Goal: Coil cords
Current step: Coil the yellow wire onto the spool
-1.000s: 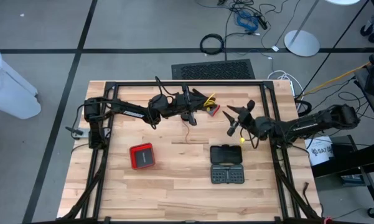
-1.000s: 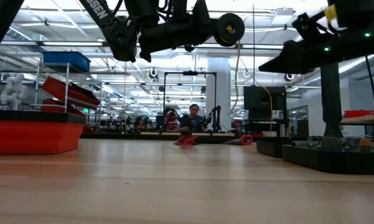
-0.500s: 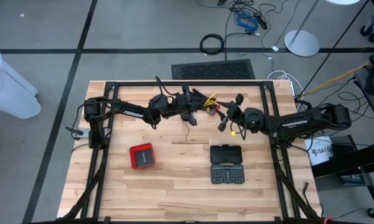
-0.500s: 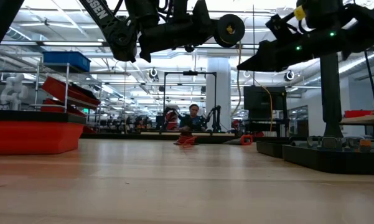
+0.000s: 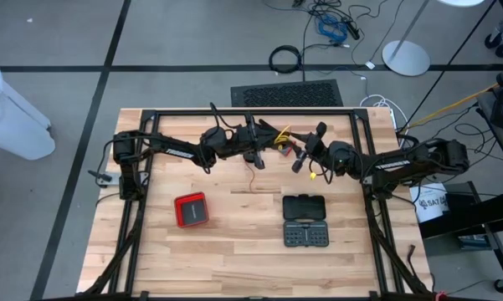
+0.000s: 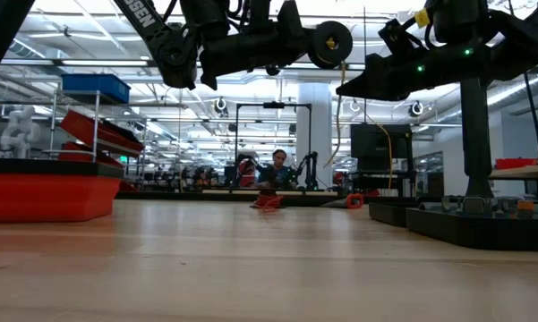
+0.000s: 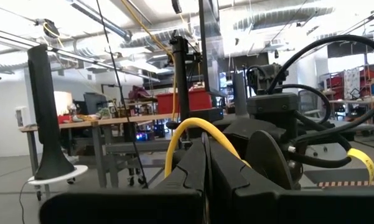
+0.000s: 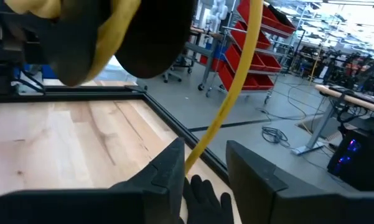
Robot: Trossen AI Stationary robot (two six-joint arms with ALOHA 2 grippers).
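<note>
High view: your cords (image 5: 282, 139) sit near the far edge of the wooden worktop (image 5: 234, 242), a yellow tangle held up between the two arms. The left tool (image 5: 264, 144) is clenched on it; from the left wrist view you see its fingers (image 7: 196, 168) pressed together with a yellow cord (image 7: 199, 127) arching over them. The right tool (image 5: 305, 152) has reached in just beside the tangle from the other side, its fingers (image 8: 174, 165) parted with a yellow cord (image 8: 227, 102) running down between them; you cannot tell whether they touch it. A black glove (image 8: 206, 200) lies just below those fingers. A thin reddish wire (image 5: 253, 177) lies on the wood. Nearer you lie a red case (image 5: 192, 209) and a black bit set (image 5: 305, 221), well apart from the cords.
</note>
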